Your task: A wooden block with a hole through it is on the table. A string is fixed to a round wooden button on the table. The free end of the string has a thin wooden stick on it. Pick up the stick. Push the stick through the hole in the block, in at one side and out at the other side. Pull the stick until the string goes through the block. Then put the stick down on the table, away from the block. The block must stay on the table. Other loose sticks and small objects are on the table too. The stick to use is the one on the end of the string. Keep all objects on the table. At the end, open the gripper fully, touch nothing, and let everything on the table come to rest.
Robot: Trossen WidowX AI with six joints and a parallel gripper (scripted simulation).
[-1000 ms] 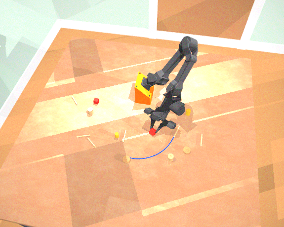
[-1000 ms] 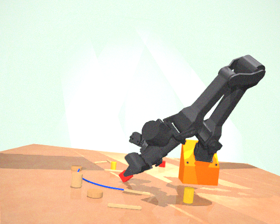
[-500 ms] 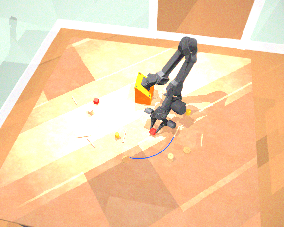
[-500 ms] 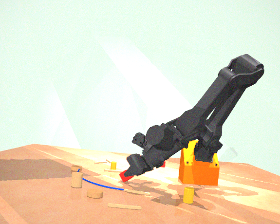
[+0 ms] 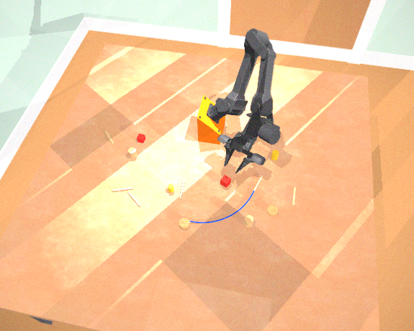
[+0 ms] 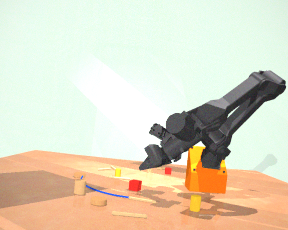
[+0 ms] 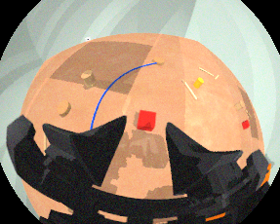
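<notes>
The string's stick (image 5: 258, 183) (image 6: 141, 199) lies flat on the table, on the end of the blue string (image 5: 222, 219). The string curves to a round wooden button (image 5: 184, 223) (image 6: 79, 174) (image 7: 158, 61). My gripper (image 5: 231, 169) (image 6: 140, 169) is open and empty, above the table. A red cube (image 5: 225, 180) (image 6: 134, 185) (image 7: 146, 119) rests on the table just ahead of the fingertips. A small dark spot shows on its face in the wrist view. I cannot make out a clear hole in any piece. The stick is hidden behind a finger in the wrist view.
Right of the stick lie a yellow cylinder (image 5: 274, 155) (image 6: 195, 203), a loose stick (image 5: 294, 196) (image 6: 129, 214) and a wooden disc (image 5: 272, 210) (image 6: 98, 201). A wooden cylinder (image 5: 249, 221) (image 6: 79, 187) stands outside the string's curve. Further left are another red cube (image 5: 141, 138) and several loose sticks.
</notes>
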